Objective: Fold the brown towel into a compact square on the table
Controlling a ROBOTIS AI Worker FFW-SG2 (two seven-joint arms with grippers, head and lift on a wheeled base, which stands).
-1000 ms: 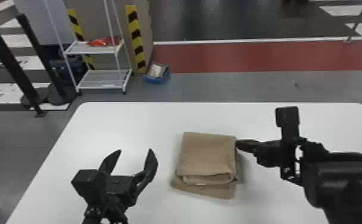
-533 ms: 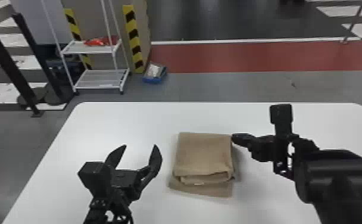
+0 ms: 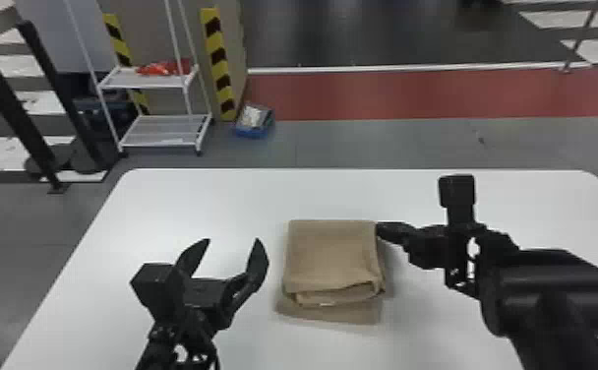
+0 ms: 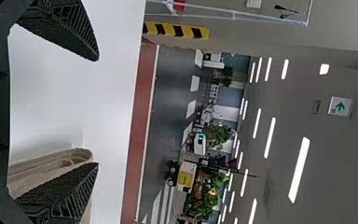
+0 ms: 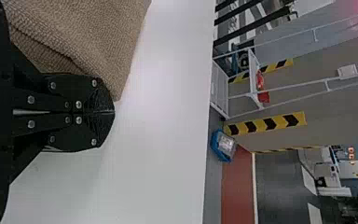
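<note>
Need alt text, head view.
Brown towel folded into a stack on a white table, its bottom layer jutting out at the near edge. The right gripper, closed, is at the towel's far right corner; the left gripper is open, left of it.

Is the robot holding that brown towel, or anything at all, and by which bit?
Nothing is held. The right gripper is shut beside the towel, with no cloth between its fingers; the left gripper is open and empty.

The robot's arms [image 3: 553, 295] are matte black, with a smooth, rounded right forearm and a boxy block [image 3: 456, 191] by the wrist. The left gripper [image 3: 232, 241] has tapered, ribbed black fingers [image 4: 83, 35]; silver round-headed screws [image 5: 78, 104] dot the right gripper [image 3: 380, 230].
</note>
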